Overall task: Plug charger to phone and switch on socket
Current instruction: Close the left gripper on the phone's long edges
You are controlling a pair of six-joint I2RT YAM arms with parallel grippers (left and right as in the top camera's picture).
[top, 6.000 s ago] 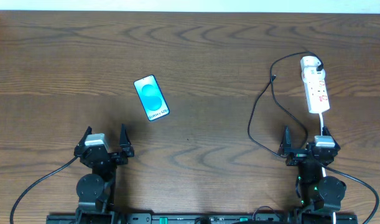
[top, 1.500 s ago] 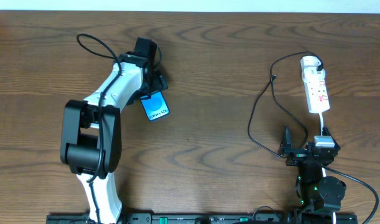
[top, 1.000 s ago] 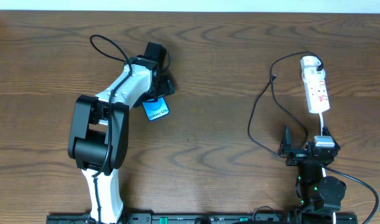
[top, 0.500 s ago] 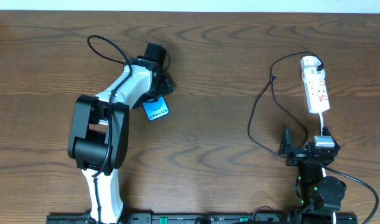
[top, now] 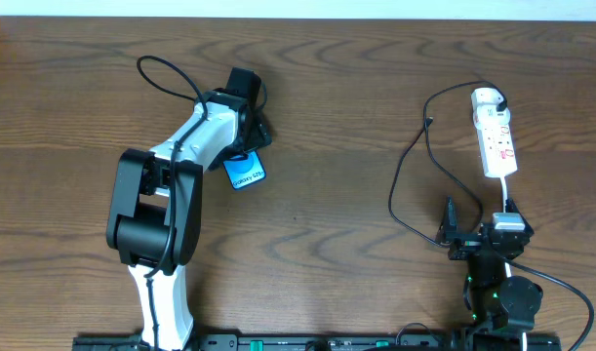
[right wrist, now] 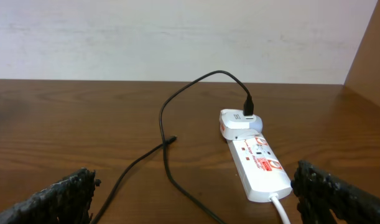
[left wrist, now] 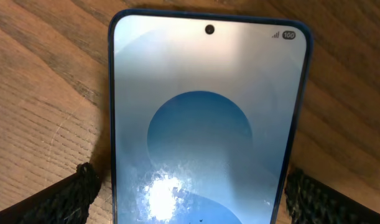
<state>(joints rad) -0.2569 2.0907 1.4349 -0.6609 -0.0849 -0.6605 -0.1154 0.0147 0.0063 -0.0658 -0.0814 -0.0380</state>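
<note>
The phone (top: pixel 246 176) lies flat on the table at the left, its blue screen up, and its upper part is hidden under my left wrist. It fills the left wrist view (left wrist: pixel 202 106). My left gripper (top: pixel 249 136) is open and low over it, one finger on each long side (left wrist: pixel 190 202). The charger cable (top: pixel 395 185) loops on the right and its loose plug tip (top: pixel 429 123) lies on the table (right wrist: pixel 173 140). Its other end is plugged into the white socket (top: pixel 495 132), which also shows in the right wrist view (right wrist: pixel 255 158). My right gripper (top: pixel 478 229) is open and empty (right wrist: pixel 196 199) at its base.
The socket's white cord (top: pixel 505 190) runs down toward the right arm base. The left arm's own black cable (top: pixel 161 73) arcs above the arm. A pale wall (right wrist: pixel 177 37) stands behind the table's far edge.
Six seconds ago the left arm was folded at its base; it has since reached out over the phone. Over the last second nothing visibly moves. The right arm has stayed still.
</note>
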